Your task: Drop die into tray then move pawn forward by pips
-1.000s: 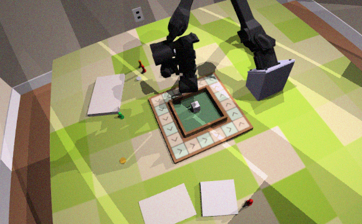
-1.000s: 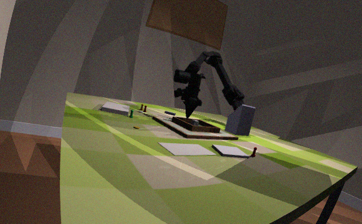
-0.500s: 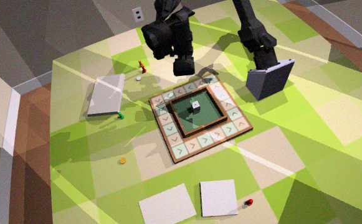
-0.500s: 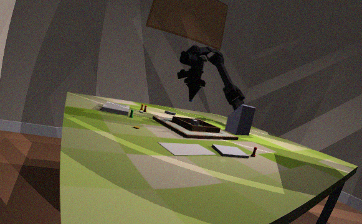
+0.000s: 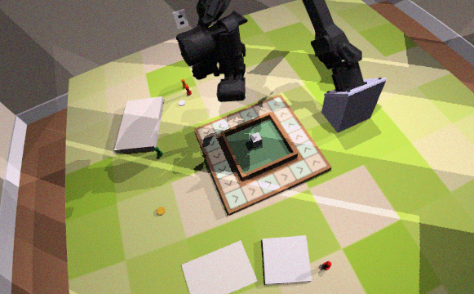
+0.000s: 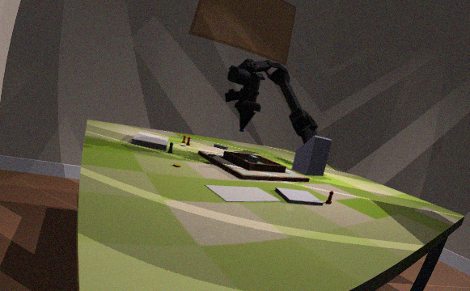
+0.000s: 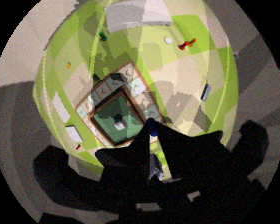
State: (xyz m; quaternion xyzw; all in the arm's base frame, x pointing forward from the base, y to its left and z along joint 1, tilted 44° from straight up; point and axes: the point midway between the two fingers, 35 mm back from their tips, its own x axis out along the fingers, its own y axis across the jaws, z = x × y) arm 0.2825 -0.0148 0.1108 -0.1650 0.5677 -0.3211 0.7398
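My gripper (image 6: 242, 127) (image 7: 151, 124) is shut on a blue pawn (image 7: 151, 124), whose dark blue end shows at the fingertips. It is held high above the table, beyond the board's back edge in the exterior view. In the top view the wrist hides the fingertips. The board (image 5: 284, 176) (image 7: 102, 90) lies flat with its ring of arrowed squares around the green-floored tray (image 5: 269, 167) (image 6: 264, 165). The white die (image 5: 255, 139) (image 6: 253, 158) (image 7: 119, 123) rests inside the tray. Its top pips are too blurred to read.
A green pawn (image 5: 158, 153) stands by a white box (image 5: 140, 124). Orange (image 5: 183, 83) and red (image 5: 188, 91) pawns stand near a white disc (image 5: 182, 103). Another red pawn (image 5: 327, 265) is beside a white slab (image 5: 286, 260) and a white sheet (image 5: 219, 269). A yellow disc (image 5: 161, 211) lies left.
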